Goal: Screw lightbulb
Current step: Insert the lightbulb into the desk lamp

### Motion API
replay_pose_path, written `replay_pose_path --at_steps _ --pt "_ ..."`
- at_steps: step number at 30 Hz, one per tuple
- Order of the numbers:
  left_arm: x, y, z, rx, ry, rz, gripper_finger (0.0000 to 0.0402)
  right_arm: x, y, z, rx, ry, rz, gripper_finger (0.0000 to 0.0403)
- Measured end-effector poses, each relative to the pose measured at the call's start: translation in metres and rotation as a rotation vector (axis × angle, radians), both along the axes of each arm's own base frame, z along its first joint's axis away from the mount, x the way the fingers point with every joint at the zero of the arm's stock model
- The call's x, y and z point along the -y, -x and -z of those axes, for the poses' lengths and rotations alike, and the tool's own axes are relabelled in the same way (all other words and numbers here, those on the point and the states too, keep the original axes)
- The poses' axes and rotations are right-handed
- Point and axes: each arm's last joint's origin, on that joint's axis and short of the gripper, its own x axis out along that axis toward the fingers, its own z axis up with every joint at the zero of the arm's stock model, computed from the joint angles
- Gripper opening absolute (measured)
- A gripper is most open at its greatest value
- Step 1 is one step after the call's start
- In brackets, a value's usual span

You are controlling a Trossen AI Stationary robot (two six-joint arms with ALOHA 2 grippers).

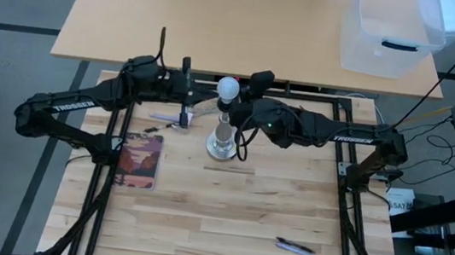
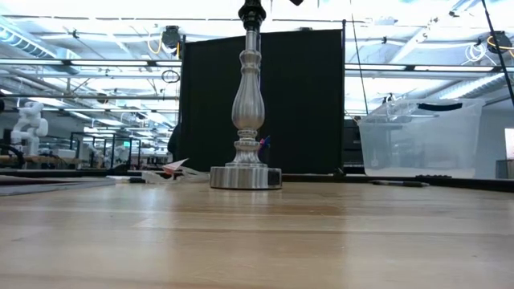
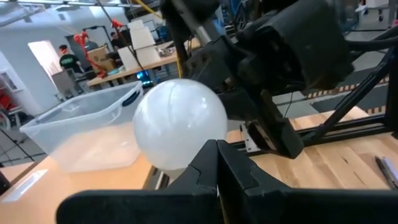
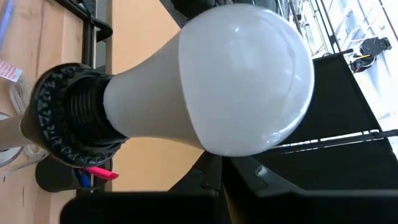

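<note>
From above I see the lightbulb [image 1: 229, 87] sitting on top of the silvery socket stand [image 1: 222, 141], near the far edge of the wooden table [image 1: 227, 205]. In my right wrist picture the bulb's [image 4: 236, 81] narrow end sits inside the black ribbed socket collar [image 4: 62, 118]; how far it is threaded in I cannot tell, because the collar hides the screw base.

The left gripper [image 1: 189, 106] lies just beside the stand on its left, the right gripper [image 1: 251, 113] just beside it on the right. From overhead the left fingertips can be seen pointing at the bulb, but the right ones are lost among dark arm parts. The left wrist view shows its own two fingers [image 3: 217, 174] pressed together in front of the globe [image 3: 180, 121], with nothing between them. The right wrist view shows its fingers [image 4: 217, 180] meeting the same way, alongside the bulb; whether they touch the glass I cannot make out. Neither has hold of anything.

The table-level camera cuts the stand [image 2: 247, 112] off at the collar, so the bulb and both grippers are out of that picture.

Elsewhere on the table lie a notebook [image 1: 140, 159] and a pen [image 1: 294, 248], well apart from the stand. A clear plastic bin [image 1: 390, 34] sits on the desk beyond.
</note>
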Motion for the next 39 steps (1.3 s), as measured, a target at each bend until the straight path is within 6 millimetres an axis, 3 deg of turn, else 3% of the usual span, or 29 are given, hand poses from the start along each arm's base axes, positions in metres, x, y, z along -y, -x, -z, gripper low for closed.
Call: replay_pose_path --at_steps 30,39 --pt "-0.025 -0.002 0.013 -0.063 0.095 -0.124 0.0000 -0.043 0.002 0.008 -0.013 -0.068 -0.123 0.0000" --pt "-0.012 0.018 -0.003 -0.017 0.072 -0.086 0.0000 -0.030 0.004 0.007 -0.028 -0.010 0.013 0.0000"
